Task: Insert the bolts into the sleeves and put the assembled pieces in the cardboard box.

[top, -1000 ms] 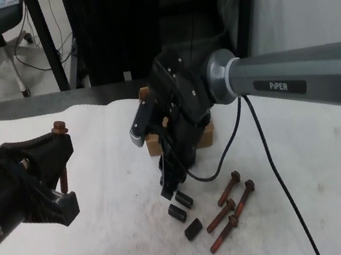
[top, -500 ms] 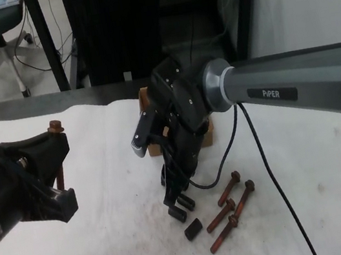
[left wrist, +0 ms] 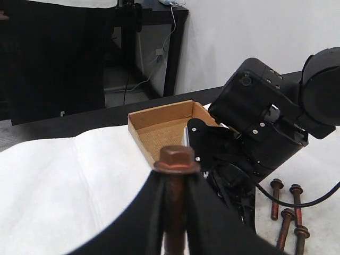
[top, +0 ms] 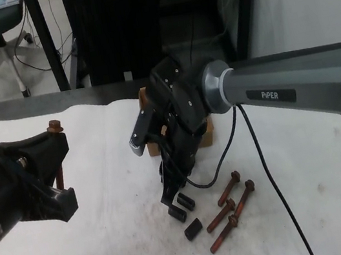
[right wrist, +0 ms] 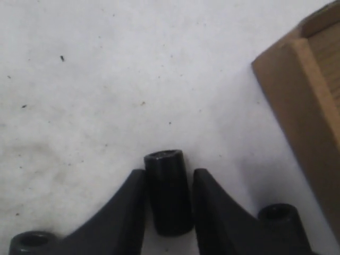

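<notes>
Six o'clock from the box (left wrist: 159, 112), the right gripper (right wrist: 169, 176) clamped a flat-lying sleeve (right wrist: 167, 204) for lifting; at nine, the left gripper (left wrist: 173, 181) clamped a bolt (left wrist: 175, 158) upright for insertion.

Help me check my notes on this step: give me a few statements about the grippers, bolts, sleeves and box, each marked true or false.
1. The left gripper holds a bolt with its head up. True.
2. The cardboard box has an assembled piece in it. False: the part of its inside that shows is bare.
3. The right gripper sits around a sleeve lying on the cloth. True.
4. Six bolts lie loose on the cloth. False: four loose bolts lie there, beside the sleeves.
</notes>
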